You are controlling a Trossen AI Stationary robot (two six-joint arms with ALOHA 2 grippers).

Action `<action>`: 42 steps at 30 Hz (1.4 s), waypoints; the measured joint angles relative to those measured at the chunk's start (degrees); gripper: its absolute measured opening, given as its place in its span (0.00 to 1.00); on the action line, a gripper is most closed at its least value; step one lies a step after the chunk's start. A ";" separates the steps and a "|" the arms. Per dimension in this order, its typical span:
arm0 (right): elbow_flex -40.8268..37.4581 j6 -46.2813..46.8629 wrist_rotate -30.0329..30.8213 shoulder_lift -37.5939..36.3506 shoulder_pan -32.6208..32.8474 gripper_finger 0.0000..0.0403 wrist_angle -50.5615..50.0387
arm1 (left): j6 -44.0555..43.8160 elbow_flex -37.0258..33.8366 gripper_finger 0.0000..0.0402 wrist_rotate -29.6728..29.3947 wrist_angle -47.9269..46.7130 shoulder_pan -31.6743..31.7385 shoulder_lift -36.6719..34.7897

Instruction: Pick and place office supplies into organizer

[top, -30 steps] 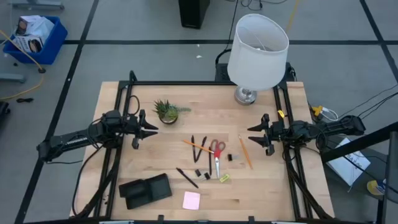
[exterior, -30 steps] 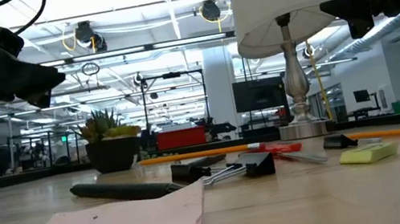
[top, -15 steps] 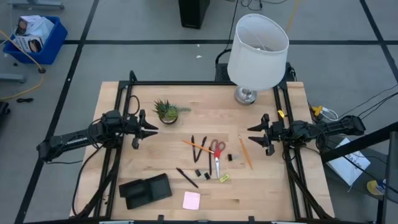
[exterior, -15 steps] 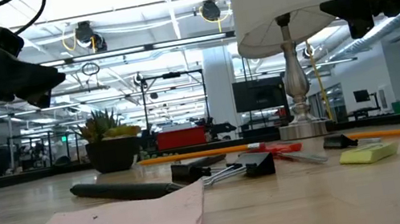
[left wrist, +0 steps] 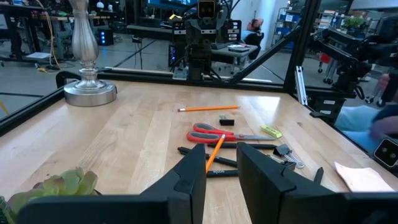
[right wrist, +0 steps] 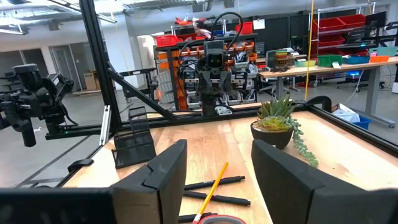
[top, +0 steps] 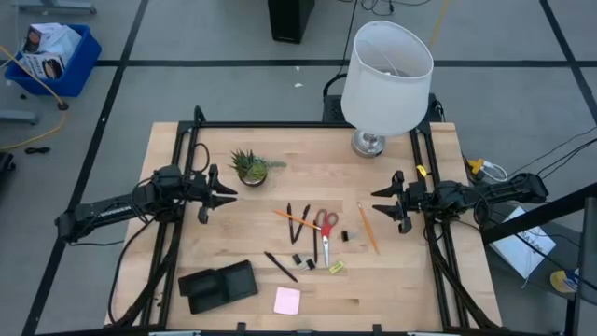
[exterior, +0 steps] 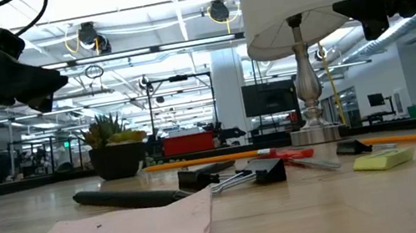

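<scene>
The desk (top: 233, 271) is pale wood, edged by a black metal frame (top: 187, 140); it stands on a grey floor (top: 187, 84) crossed by dark tape lines; a blue bin (top: 51, 56) sits on the floor at one corner; a white-shaded lamp (top: 387, 65) with a silver base stands at the desk's far edge; a small potted plant (top: 250, 168) is near it; beyond, the room is a large workshop with ceiling strip lights (exterior: 131, 11), red storage bins (right wrist: 339, 25) on shelves, and workbenches (right wrist: 323, 68).

pale matt wooden table (top: 401, 271)
</scene>
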 joint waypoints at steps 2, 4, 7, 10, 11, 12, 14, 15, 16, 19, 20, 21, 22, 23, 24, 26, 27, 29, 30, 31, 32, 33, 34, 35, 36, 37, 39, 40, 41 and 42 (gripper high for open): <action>0.00 -0.01 0.00 0.02 -0.01 0.43 0.00 | -0.01 -0.02 0.23 -0.01 0.01 0.00 -0.02; 0.00 -0.01 0.00 -0.01 -0.02 0.44 0.00 | -0.01 -0.02 0.23 0.01 0.01 0.00 0.00; 0.00 -0.01 0.00 0.01 0.00 0.44 0.00 | -0.01 0.00 0.23 0.00 0.01 0.00 0.00; 0.00 0.01 0.00 0.01 -0.01 0.44 0.00 | -0.01 0.00 0.23 0.00 -0.01 0.00 -0.01; 0.00 0.01 0.00 0.01 -0.02 0.44 0.00 | 0.00 -0.01 0.23 -0.01 0.01 0.00 0.00; 0.00 0.00 0.00 0.00 -0.01 0.43 -0.01 | -0.01 -0.01 0.23 0.00 0.00 0.00 -0.01; 0.00 0.01 0.00 0.02 -0.01 0.43 0.07 | 0.00 0.00 0.23 -0.01 0.01 0.00 -0.01; 0.00 0.04 0.00 0.01 0.00 0.43 0.32 | 0.01 0.01 0.23 -0.01 0.01 0.00 0.00; 0.00 0.09 0.00 0.00 0.00 0.43 0.56 | 0.00 0.00 0.23 -0.01 0.01 0.00 -0.02; 0.00 1.92 -0.02 0.02 0.00 0.44 2.45 | 0.01 0.00 0.23 0.00 0.01 0.00 -0.01; 0.00 2.63 0.00 -0.01 0.00 0.44 2.94 | -0.01 0.00 0.23 0.01 0.01 0.00 -0.02; 0.00 3.03 0.00 0.00 0.00 0.44 3.31 | -0.01 -0.02 0.23 0.01 0.01 0.00 -0.02; 0.00 3.05 0.00 0.04 0.00 0.44 3.80 | -0.01 0.01 0.23 0.01 0.01 0.00 -0.02; 0.00 3.06 0.00 0.02 0.00 0.44 4.39 | 0.00 -0.01 0.23 -0.01 0.00 0.00 0.00; 0.00 3.09 0.00 0.00 0.00 0.44 4.99 | -0.01 0.00 0.23 0.00 0.00 0.00 -0.01; 0.00 3.32 -0.01 0.00 0.00 0.44 5.40 | 0.01 -0.01 0.23 -0.01 0.00 0.00 0.00; 0.00 4.32 -0.11 0.02 0.02 0.43 5.53 | 0.00 -0.02 0.23 -0.01 0.00 0.00 0.00; -0.01 5.99 0.12 0.00 0.09 0.43 5.70 | 0.01 -0.02 0.23 0.01 0.01 0.00 -0.01; 0.00 6.88 0.08 0.12 0.09 0.43 5.68 | -0.01 -0.02 0.23 -0.01 0.01 0.00 0.00; 0.00 7.75 -0.25 0.34 0.10 0.43 5.68 | -0.01 -0.02 0.23 0.01 0.01 0.00 -0.02; 0.00 8.83 -1.67 0.53 0.07 0.44 5.69 | -0.01 -0.02 0.23 0.01 -0.01 0.00 0.00; 0.00 9.99 -3.78 0.67 0.11 0.44 5.77 | 0.01 0.00 0.23 0.01 0.00 0.00 -0.01; 0.00 11.46 -6.51 0.85 0.11 0.44 6.24 | 0.26 -0.02 0.23 -0.04 0.01 0.00 0.00; 0.00 13.12 -9.08 0.98 0.13 0.44 6.70 | 1.67 -0.02 0.23 -0.61 0.17 0.00 0.00; 0.00 14.54 -11.04 1.25 0.13 0.44 7.44 | 3.99 -0.02 0.23 -1.86 0.54 0.00 0.00; -0.01 15.48 -13.00 1.50 0.14 0.44 8.47 | 6.73 -0.02 0.23 -3.75 1.35 0.00 0.00; 0.00 16.47 -14.82 2.32 0.58 0.44 10.71 | 10.91 -0.02 0.23 -7.19 3.45 0.00 -0.02; 0.00 16.16 -14.85 2.88 0.97 0.44 11.60 | 12.36 -0.02 0.23 -8.63 4.27 0.00 -0.02; 0.00 14.94 -14.84 3.47 1.33 0.43 12.65 | 13.34 -0.02 0.23 -9.86 4.89 0.00 -0.02; -0.02 13.38 -14.84 4.10 1.71 0.43 13.91 | 13.77 -0.02 0.23 -10.78 5.58 0.00 0.00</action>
